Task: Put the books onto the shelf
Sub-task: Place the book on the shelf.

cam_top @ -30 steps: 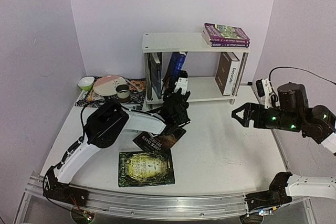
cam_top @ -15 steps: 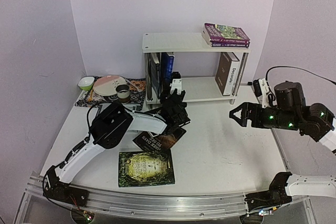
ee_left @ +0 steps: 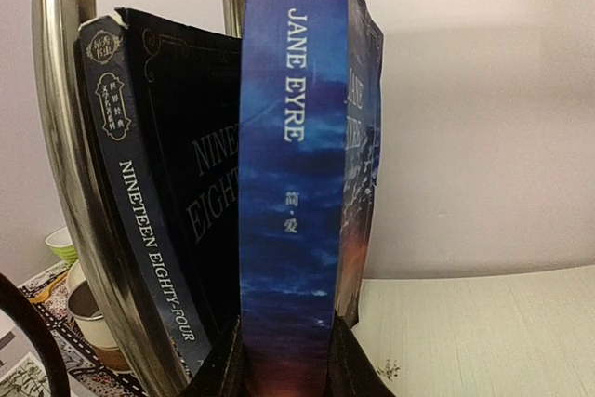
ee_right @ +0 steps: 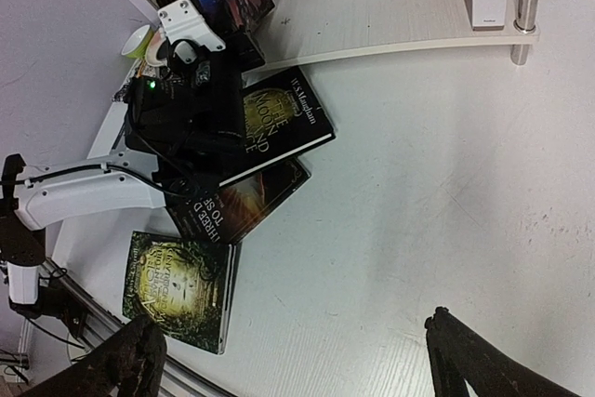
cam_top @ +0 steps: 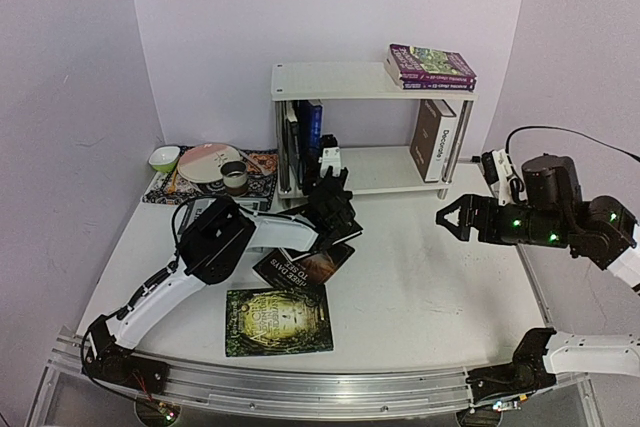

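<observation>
Tipped upright from its earlier lean, Jane Eyre [ee_left: 293, 183] now stands on the lower tier of the shelf [cam_top: 330, 79] beside Nineteen Eighty-Four [ee_left: 139, 220], left fingers [ee_left: 221, 371] pinched on its spine to steady it, while the right fingers [ee_right: 130, 360], right of the shelf, gape wide and empty.

**Deep Blues Against White and Chrome**

The Jane Eyre book [ee_left: 293, 183] has a deep blue spine with white lettering, warming to orange low down. The Nineteen Eighty-Four book [ee_left: 139, 220] is near-black navy with pale print. The shelf [cam_top: 330, 80] is white with chrome legs [ee_left: 70, 183]. The paperbacks [cam_top: 430, 67] are purple, and the thick book [cam_top: 433, 139] is brown and white. The green book [cam_top: 279, 321] carries yellowish ornament.
</observation>
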